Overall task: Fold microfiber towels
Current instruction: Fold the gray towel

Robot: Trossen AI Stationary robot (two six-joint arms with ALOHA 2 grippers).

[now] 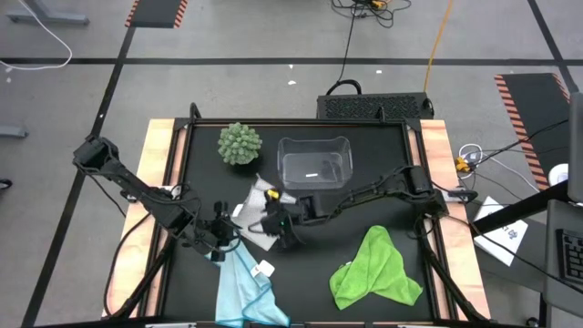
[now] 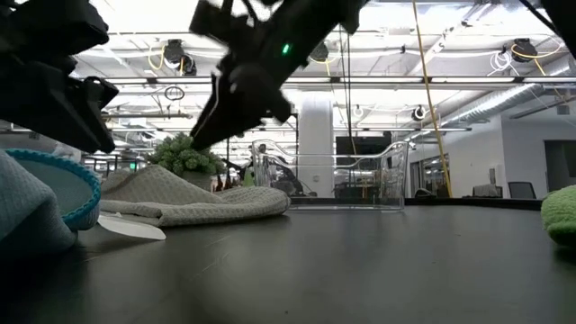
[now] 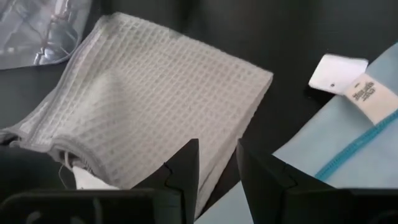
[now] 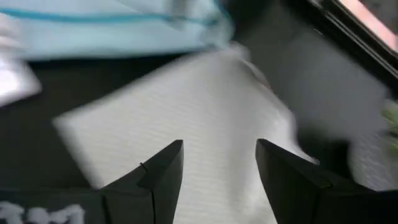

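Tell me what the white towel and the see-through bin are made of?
The white towel looks like soft woven cloth, probably microfiber: a matte grid of little waffle squares and a stitched edge show. The bin looks like hard, shiny clear plastic: you can see the table through its walls, with glints on it.

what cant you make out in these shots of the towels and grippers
- White towel, high view: largely covered by both grippers.
- Light blue towel, high view: near end cut off by the picture's edge.
- Lime green towel, low view: only a sliver at the edge.
- Tag print, left wrist view: too small.
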